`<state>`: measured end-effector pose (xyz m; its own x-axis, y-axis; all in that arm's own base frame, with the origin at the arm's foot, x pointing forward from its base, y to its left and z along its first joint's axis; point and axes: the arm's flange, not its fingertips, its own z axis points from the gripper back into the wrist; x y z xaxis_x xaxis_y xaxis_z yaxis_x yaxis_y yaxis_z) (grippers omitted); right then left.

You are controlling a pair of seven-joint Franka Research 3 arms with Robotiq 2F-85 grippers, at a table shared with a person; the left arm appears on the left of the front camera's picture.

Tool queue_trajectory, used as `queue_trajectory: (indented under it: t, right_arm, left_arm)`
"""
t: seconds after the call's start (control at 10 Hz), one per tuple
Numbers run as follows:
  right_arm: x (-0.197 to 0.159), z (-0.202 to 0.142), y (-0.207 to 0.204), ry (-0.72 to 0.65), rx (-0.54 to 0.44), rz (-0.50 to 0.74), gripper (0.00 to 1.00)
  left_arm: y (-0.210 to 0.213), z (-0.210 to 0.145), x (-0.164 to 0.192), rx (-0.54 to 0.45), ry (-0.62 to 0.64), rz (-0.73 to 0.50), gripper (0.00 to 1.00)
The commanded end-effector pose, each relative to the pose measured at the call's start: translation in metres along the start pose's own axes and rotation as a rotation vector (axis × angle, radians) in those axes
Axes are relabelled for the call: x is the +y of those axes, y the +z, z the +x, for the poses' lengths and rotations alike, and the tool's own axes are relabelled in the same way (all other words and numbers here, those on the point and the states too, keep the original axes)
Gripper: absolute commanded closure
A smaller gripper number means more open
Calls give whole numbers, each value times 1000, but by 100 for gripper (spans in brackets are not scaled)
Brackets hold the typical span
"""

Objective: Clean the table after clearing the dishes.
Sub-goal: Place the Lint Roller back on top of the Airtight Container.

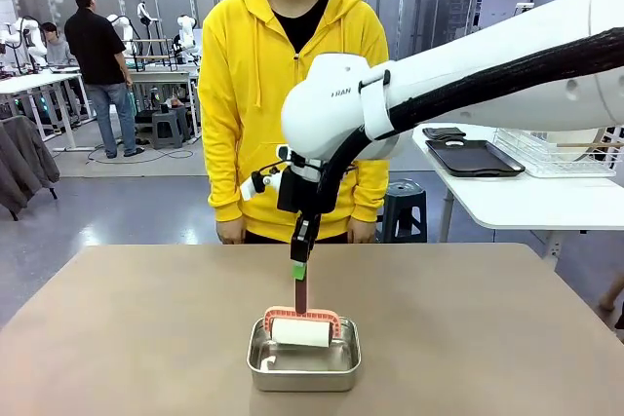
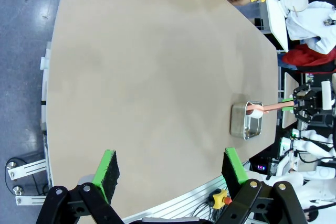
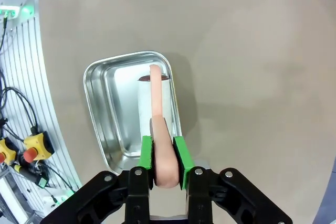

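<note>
Taupe-brown matte tabletop on the large rectangular table, with a small rectangular steel pan sitting near the robot's edge, roughly mid-width. Inside it is a white lint-style roller with a salmon-pink frame and handle.

The right gripper is clamped on the top of that handle, so the handle runs straight up out of the pan while the white roll itself is held level, its long axis running left-right across the table. The right wrist view looks straight down the handle and shows the green pads pinching it from both sides, plus the roll above the pan floor, which the front view can't really show.

The left wrist view has the left gripper hanging off the table's edge, jaws spread wide, nothing between them, with pan and roller well away.

A person in a yellow hoodie stands at the far side. Writing on the white arm is partly covered; I can only read "HAN".
</note>
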<state>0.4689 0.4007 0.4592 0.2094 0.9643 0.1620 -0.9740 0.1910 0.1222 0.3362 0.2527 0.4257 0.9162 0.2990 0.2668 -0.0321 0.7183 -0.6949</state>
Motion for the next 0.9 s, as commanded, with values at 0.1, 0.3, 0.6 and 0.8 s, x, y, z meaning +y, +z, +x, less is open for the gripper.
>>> queue_trajectory:
  t: [0.1,0.3,0.6,0.8]
  right_arm:
    - [-9,-2,-19,11,23,15,78]
    - [-20,-9,-25,74,-3,18,78]
    - [-37,-12,-30,73,-5,47,78]
    - [-38,-12,-27,73,7,29,78]
  left_arm:
    - [2,-1,-1,0,1,-6,0]
    - [2,-1,-1,0,1,-6,0]
    - [2,-1,-1,0,1,-6,0]
    - [2,-1,-1,0,1,-6,0]
